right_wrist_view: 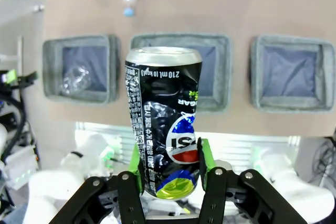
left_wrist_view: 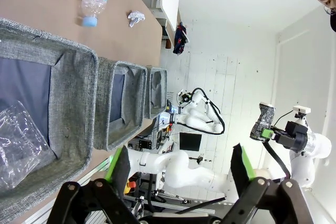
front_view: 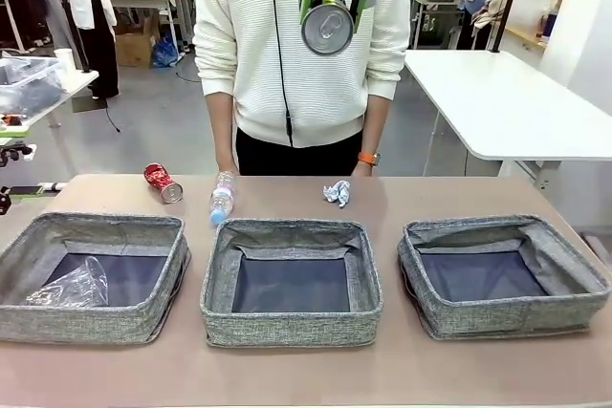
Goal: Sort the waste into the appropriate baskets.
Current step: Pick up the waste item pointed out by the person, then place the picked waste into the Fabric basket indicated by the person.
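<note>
Setting: brown surface (front_view: 430, 200) in a workshop, with a person (front_view: 287, 64) in a white jumper standing at its far edge.
Baskets: three grey ones in a near row: left basket (front_view: 96, 324), middle basket (front_view: 287, 329), right basket (front_view: 507, 319). The left one holds a clear plastic bag (front_view: 72, 284). The other two look bare.
Litter on the surface: crushed red can (front_view: 163, 182) at far left, clear plastic bottle (front_view: 222, 198) just right of it, white paper wad (front_view: 337, 193) at far centre.
Step in hand: by my judgement, one piece is being carried to its basket. It is lifted but not yet released.
Grip: right claw (right_wrist_view: 170, 157) is clamped on the dark blue-silver can (right_wrist_view: 163, 103), with green pads (right_wrist_view: 205, 156) on either side of its lower body.
Can position: high above the surface, roughly over the middle of the row, one end facing the near side, well apart from every basket.
Other arm: left claw (left_wrist_view: 180, 167) has its fingers apart with nothing between them, out past the left basket.
Next move: pick a basket. Plastic sits in the left one, so probably the middle or right, though I cannot tell which. Lower the can over the opening, then part the fingers low enough that it lands inside.
</note>
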`<state>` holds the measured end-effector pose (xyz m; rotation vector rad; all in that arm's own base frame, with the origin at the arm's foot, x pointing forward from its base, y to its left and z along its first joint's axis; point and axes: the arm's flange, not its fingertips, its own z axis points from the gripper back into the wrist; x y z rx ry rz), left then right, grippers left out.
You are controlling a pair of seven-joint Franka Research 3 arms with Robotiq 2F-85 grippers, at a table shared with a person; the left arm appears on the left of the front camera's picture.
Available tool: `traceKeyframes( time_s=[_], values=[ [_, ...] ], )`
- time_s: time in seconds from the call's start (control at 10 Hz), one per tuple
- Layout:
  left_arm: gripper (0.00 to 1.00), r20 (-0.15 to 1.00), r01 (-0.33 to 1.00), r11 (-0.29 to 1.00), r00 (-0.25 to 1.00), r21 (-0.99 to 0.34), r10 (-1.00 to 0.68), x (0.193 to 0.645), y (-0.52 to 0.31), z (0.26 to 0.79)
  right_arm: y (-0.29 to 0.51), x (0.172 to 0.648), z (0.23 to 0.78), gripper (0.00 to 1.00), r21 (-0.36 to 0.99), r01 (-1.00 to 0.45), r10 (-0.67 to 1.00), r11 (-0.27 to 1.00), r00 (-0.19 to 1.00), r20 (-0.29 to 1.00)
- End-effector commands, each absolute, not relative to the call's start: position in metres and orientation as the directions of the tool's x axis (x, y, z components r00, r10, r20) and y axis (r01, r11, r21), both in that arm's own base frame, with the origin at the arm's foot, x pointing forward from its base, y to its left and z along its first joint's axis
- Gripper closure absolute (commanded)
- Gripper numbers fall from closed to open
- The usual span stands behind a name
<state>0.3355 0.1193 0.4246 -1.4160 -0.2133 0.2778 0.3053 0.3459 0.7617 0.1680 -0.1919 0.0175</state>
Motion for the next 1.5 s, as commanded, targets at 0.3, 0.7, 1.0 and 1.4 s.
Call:
traceKeyframes(
  time_s=[0.3, 0.7, 1.0, 1.4],
  values=[
    [0.00, -0.007, -0.053, 0.137, 0.948, -0.989, 0.319, 0.3357, 0.1184, 0.4248, 0.3447, 0.3024, 0.7602, 0.52, 0.156, -0.030, -0.001, 0.987, 0.981, 0.196],
    [0.00, -0.007, -0.053, 0.137, 0.948, -0.989, 0.319, 0.3357, 0.1184, 0.4248, 0.3447, 0.3024, 0.7602, 0.52, 0.156, -0.030, -0.001, 0.987, 0.981, 0.196],
    [0.00, -0.007, -0.053, 0.137, 0.948, -0.989, 0.319, 0.3357, 0.1184, 0.4248, 0.3447, 0.3024, 0.7602, 0.52, 0.156, -0.030, -0.001, 0.987, 0.981, 0.196],
    [0.00, -0.007, -0.053, 0.137, 0.948, -0.989, 0.319, 0.3357, 0.1184, 0.4248, 0.3447, 0.3024, 0.7602, 0.52, 0.156, -0.030, -0.001, 0.987, 0.981, 0.196]
  ],
)
